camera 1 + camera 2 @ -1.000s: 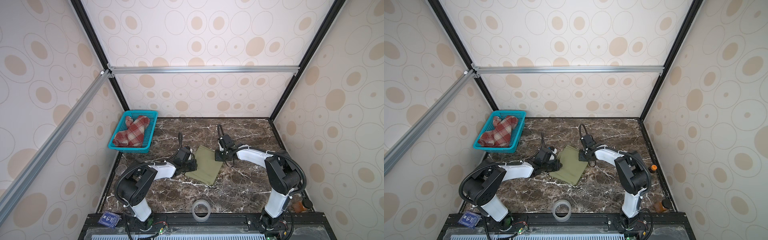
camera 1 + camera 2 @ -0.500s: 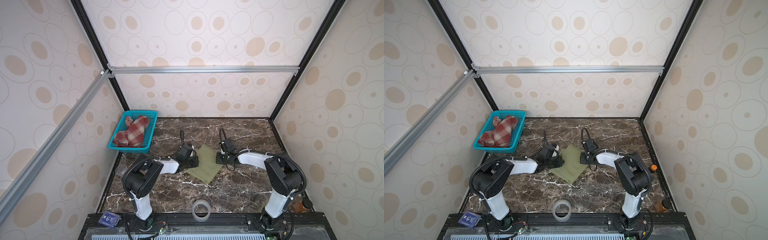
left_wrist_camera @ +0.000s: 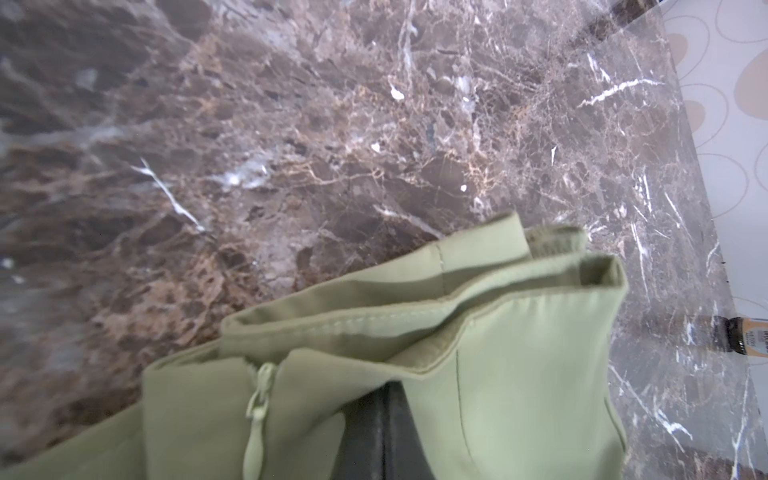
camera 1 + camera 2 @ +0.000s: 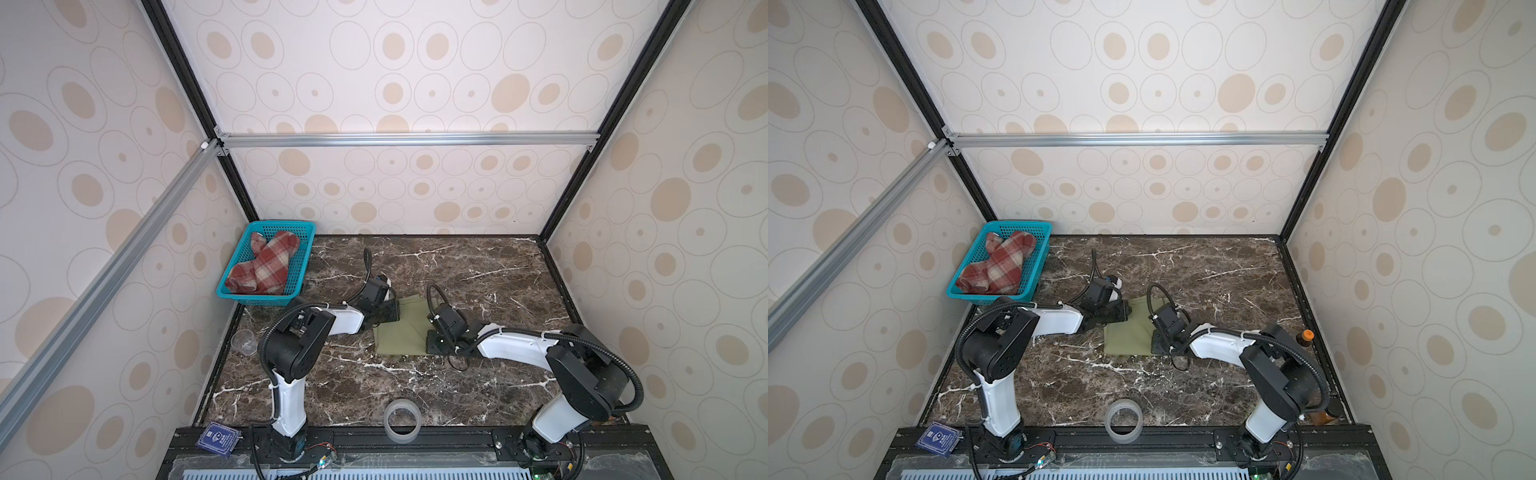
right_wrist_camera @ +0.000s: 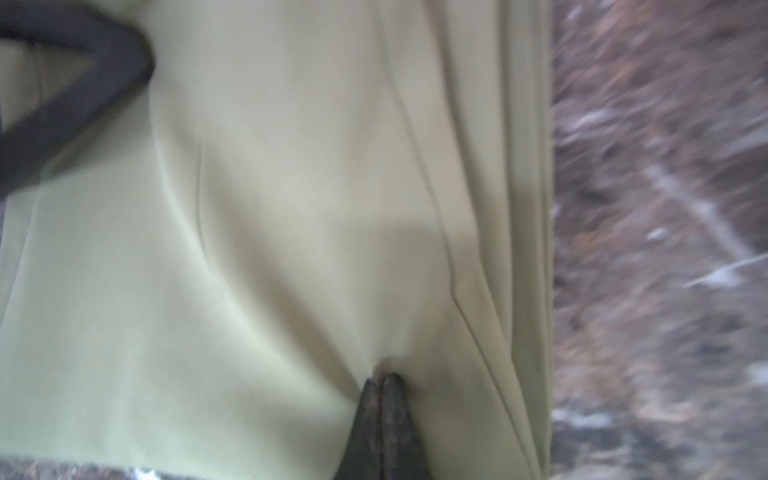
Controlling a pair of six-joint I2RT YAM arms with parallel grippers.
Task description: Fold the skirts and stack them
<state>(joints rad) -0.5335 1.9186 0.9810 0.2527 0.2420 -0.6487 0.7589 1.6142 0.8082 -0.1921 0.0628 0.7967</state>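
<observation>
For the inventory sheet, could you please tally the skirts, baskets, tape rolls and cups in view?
Skirts: 2 (green skirt, plaid skirt)
Basket: 1
Tape roll: 1
Cup: 1
Total: 5

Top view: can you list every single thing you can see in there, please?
table: one, dark brown marble, middle of the view
basket: one, teal, far left corner
plaid skirt: one, red and cream, inside the basket
green skirt: one, olive, middle of the table
tape roll: one, clear, front edge
cup: one, clear, by the table's left edge
card: one, blue, front left frame
bottles: two, brown, one orange cap, one black cap, right edge
left gripper: one, black, shut on green skirt
right gripper: one, black, shut on green skirt
</observation>
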